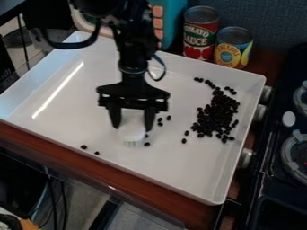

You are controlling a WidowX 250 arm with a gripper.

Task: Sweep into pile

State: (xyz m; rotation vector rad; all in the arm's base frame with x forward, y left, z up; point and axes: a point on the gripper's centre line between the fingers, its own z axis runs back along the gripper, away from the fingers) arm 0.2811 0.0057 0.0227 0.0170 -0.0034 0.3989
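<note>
We have the white tray [186,177] on the wooden tabletop [72,158], and inside it the sweep looks mostly done. Next in size is the black arm [132,47], over the tray's middle, with its fingers [115,119] clamped on the white brush [132,133], whose bristles point down at the tray floor, near its front side. The main pile [217,112] of dark beans sits toward the tray's right side as we look at it, dense in the middle and ragged at the edges. A loose trail [208,82] runs off its far end, so we would call the heap gathered but not tidy.

What we judge is left is small stuff. A few beans [160,121] lie between the brush and the pile, one bean [146,144] is just beside the bristles, and two more [183,141] lie just outside the pile's near edge. Smallest of all is the pair [84,147] by the front wall (the awkward ones, we suspect), well apart from everything and likely needing their own stroke.
</note>
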